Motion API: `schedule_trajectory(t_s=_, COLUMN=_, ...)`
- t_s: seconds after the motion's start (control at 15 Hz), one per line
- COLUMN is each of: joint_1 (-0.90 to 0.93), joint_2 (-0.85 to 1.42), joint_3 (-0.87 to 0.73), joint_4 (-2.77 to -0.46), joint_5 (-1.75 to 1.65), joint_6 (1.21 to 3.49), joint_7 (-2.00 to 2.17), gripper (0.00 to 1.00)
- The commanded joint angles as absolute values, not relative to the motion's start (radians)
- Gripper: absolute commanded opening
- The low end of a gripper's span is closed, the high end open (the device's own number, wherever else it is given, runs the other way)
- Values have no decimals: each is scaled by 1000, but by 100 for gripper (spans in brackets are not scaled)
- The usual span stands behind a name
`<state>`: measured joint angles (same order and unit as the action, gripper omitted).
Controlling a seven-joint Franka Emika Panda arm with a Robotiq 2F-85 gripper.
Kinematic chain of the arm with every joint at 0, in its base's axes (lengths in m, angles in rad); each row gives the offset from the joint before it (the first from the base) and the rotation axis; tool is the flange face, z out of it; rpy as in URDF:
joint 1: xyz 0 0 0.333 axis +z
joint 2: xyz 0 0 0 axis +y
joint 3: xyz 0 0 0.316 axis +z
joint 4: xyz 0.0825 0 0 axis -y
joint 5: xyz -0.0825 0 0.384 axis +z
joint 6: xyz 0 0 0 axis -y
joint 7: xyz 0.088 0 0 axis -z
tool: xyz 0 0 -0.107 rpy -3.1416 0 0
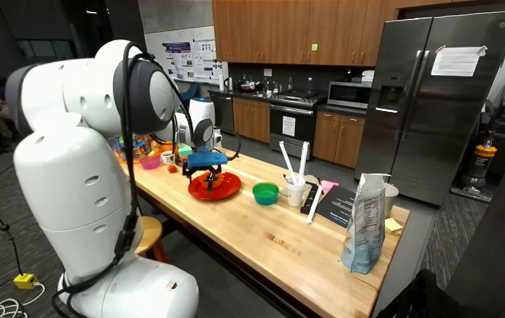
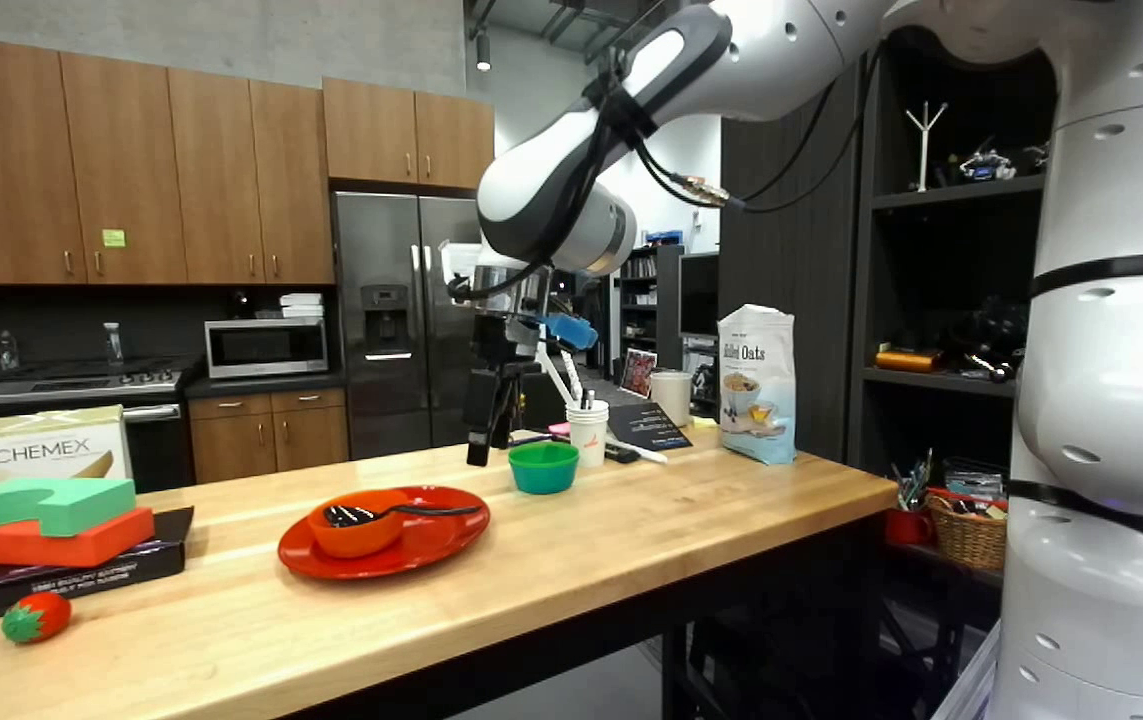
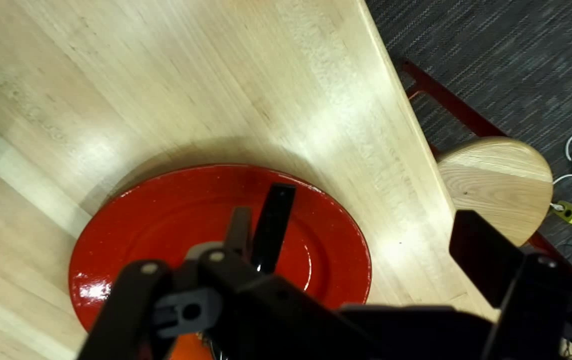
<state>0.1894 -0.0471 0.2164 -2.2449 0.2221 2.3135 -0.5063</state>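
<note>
On the worktop (image 2: 631, 530), near the edge by the stool (image 3: 496, 185), lies a plate (image 2: 436, 538). The gripper (image 3: 353, 220) hangs higher nearby, jaws wide apart. The plate bears an orange bowl (image 2: 356, 541), a utensil (image 2: 436, 511) leaning from it toward the plate's rim.

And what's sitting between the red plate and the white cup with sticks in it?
The green bowl stands there, between the red plate and the white cup; both exterior views show it.
</note>
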Motion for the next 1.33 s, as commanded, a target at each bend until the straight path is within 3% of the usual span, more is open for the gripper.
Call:
schedule_trajectory(t_s=0.0, joint_1=200, joint_2=-46, joint_3=206, joint_4=-2243, joint_5=221, joint_6=2311, joint_7=-504, gripper=100)
schedule_trajectory(t_s=1.27, joint_1=235, joint_2=272, joint_3=251, joint_4=-1888, joint_5=-47, joint_6=2113, joint_7=-502, gripper=100)
